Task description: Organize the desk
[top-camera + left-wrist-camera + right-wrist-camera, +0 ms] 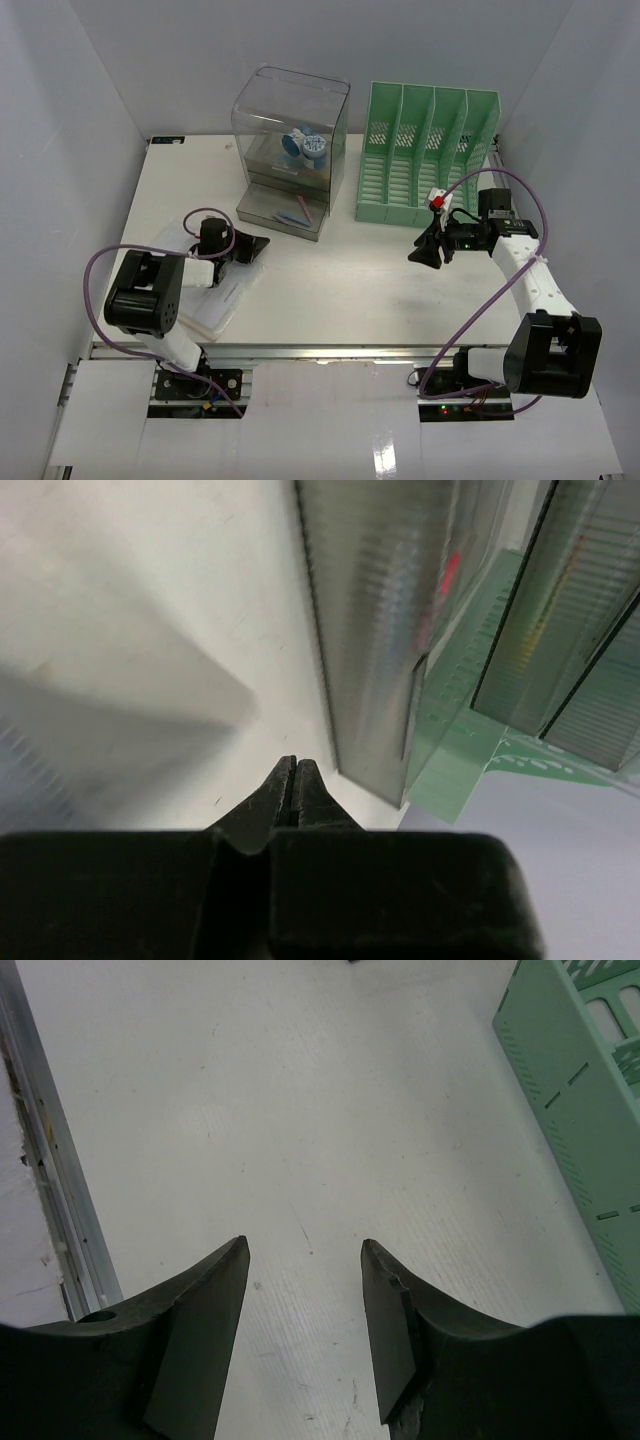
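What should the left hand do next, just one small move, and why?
Probably move the left hand to the open drawer of the clear box and push it shut. Its fingers are shut on nothing, it sits by the front of that drawer, and the pens are already inside. The right hand is open but far off.

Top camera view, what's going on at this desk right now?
Two robot arms are partway through tidying the desk. The left gripper is shut with nothing in it, between a stack of papers and the clear drawer box, pointing toward the box. The right gripper hangs open over bare desk in front of the green file rack. Neither arm holds anything at this moment.
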{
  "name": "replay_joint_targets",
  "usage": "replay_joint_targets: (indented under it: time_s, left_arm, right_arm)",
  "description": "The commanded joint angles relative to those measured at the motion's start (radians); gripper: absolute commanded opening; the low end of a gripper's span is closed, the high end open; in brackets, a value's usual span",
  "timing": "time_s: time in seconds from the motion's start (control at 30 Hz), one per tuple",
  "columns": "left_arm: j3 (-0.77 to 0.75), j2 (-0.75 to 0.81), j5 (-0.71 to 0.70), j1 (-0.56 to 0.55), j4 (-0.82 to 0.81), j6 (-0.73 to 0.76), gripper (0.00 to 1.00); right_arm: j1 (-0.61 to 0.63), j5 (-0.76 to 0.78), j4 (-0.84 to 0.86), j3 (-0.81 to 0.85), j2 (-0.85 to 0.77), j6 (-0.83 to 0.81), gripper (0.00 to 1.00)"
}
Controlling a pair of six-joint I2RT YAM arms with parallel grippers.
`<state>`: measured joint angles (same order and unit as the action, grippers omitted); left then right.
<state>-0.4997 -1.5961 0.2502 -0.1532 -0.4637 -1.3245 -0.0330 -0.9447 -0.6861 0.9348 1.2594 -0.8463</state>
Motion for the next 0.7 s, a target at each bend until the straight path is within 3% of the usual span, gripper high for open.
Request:
replay_joint_targets:
  time_s: [0.0, 0.4, 0.67]
  left_arm:
    - [-0.124, -0.096, 0.043, 0.004, -0.051, 0.020, 0.00]
    - [-0.364, -0.377, 0.150, 0.004, -0.174, -0.064, 0.05]
    - [-0.492, -0.475, 0.183, 0.004, -0.195, -0.091, 0.23]
  right_arm:
    - [-0.007, -0.009, -0.005, 0.021, 0.006, -0.008, 0.56]
    - [-0.007, 0.000, -0.004, 0.021, 0.013, -0.013, 0.56]
    - [-0.007, 0.008, -0.006, 0.021, 0.026, -0.016, 0.56]
